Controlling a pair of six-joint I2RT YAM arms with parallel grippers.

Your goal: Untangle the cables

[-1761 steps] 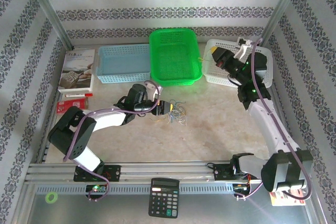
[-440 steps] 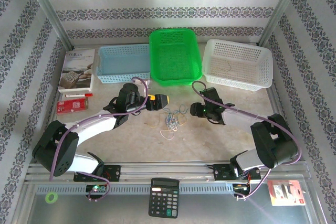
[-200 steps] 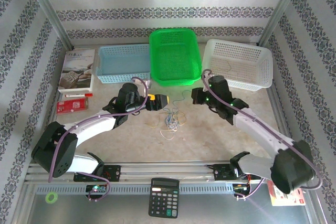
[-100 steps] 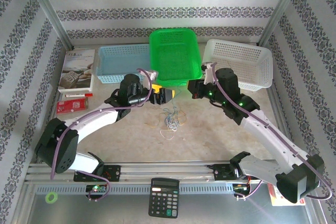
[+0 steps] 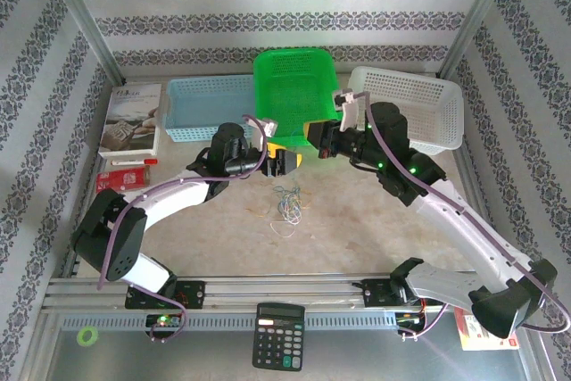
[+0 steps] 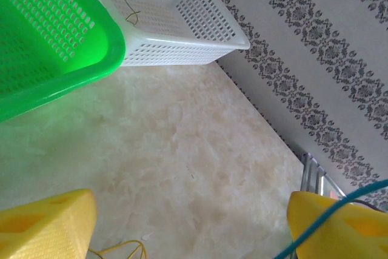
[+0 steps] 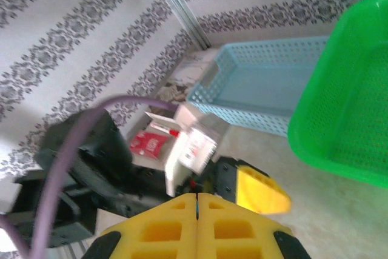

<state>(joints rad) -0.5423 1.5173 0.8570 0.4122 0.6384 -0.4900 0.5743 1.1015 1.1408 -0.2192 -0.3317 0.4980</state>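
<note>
The tangle of thin blue, yellow-tan and white wiry cable loops [image 5: 287,203] lies mid-way across the bench [image 5: 375,229], before the green plastic mesh basket [image 5: 297,95]. The left gripper [image 5: 285,161] gapes wide, a blue strand [image 6: 330,213] crossing one finger; the right gripper [image 7: 197,198] is pressed closed, a thin blue strand held

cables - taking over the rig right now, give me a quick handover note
Left gripper: open, with a blue cable running across one finger.
Right gripper: shut, up near the green basket; it pinches a thin blue strand.
Cables: tangled pile on the table between the arms. One yellow-tan loop lies in the white basket.
Done: one loop sorted out.
Left: the rest of the pile.
</note>
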